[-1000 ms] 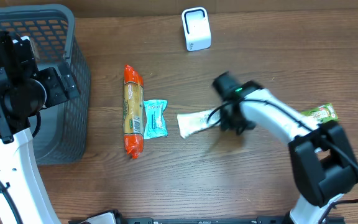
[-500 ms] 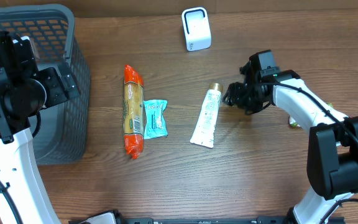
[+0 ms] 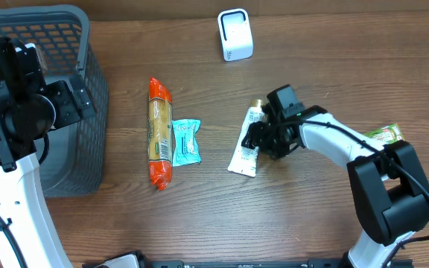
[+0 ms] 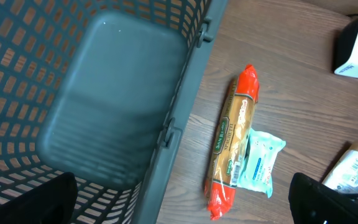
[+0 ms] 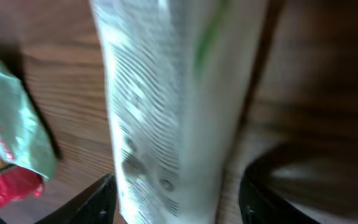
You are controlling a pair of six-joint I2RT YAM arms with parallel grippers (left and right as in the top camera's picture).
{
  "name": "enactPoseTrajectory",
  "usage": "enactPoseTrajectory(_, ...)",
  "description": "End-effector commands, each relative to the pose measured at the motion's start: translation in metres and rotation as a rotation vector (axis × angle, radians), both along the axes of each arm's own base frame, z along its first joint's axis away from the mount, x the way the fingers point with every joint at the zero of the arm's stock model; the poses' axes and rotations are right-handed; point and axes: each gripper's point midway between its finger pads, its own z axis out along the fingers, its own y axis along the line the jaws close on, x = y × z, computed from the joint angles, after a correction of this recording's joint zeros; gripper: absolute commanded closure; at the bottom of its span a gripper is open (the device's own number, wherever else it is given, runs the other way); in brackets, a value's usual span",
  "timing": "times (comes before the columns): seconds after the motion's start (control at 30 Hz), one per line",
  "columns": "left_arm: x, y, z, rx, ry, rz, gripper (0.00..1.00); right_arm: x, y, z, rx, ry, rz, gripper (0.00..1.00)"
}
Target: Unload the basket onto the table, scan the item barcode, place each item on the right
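Your right gripper (image 3: 261,139) has swung in from the right of the tube (image 3: 242,158) and now sits directly over its upper half, while the tube itself lies about where it did, flat on the table (image 3: 311,216) with its gold cap pointing toward the scanner (image 3: 234,34). In the right wrist view the two fingers (image 5: 98,199) stand on either side of the tube with a thin strip of wood showing beside it, so the jaws are parted around it rather than clamped. Your left gripper (image 4: 179,202) hangs over the edge of the grey basket (image 3: 88,89), jaws spread fully apart and holding nothing. A long orange-ended packet (image 3: 159,132) and a teal pouch (image 3: 185,141) lie side by side to the left of the tube, and a green packet (image 3: 384,135) shows beside the right arm.
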Motion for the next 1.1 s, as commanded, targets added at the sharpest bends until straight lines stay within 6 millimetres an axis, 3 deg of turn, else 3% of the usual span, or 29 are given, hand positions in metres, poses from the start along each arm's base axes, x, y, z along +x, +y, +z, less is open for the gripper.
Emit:
enactPoseTrajectory(0.0,0.001,-0.001,-0.001,-0.010,-0.003,0.003,0.00,-0.008,-0.002,-0.004,-0.010,0.043,-0.080,0.40)
enactPoseTrajectory(0.13,0.001,-0.001,-0.001,-0.010,-0.003,0.003,0.01,-0.007,-0.003,-0.007,-0.012,0.046,-0.107,0.48)
enactPoseTrajectory(0.2,0.001,-0.001,-0.001,-0.010,-0.002,0.003,0.00,-0.006,-0.005,-0.008,-0.018,0.048,-0.123,0.64)
enactPoseTrajectory(0.3,0.001,-0.001,-0.001,-0.010,-0.002,0.003,0.01,-0.006,-0.004,-0.008,-0.017,0.047,-0.121,0.96)
enactPoseTrajectory(0.6,0.001,-0.001,-0.001,-0.010,-0.003,0.003,0.00,-0.016,0.027,0.022,0.229,-0.033,0.169,0.96)
enactPoseTrajectory(0.73,0.001,-0.001,-0.001,-0.010,-0.002,0.003,0.00,-0.034,0.043,0.064,0.439,-0.115,0.368,0.96)
enactPoseTrajectory(0.9,0.001,-0.001,-0.001,-0.010,-0.003,0.003,0.00,-0.047,0.044,0.109,0.499,-0.212,0.448,0.96)
enactPoseTrajectory(0.93,0.001,-0.001,-0.001,-0.010,-0.003,0.003,0.00,-0.051,0.042,0.130,0.507,-0.266,0.461,0.96)
enactPoseTrajectory(1.07,0.001,-0.001,-0.001,-0.010,-0.002,0.003,0.00,-0.060,0.036,0.182,0.542,-0.401,0.482,0.96)
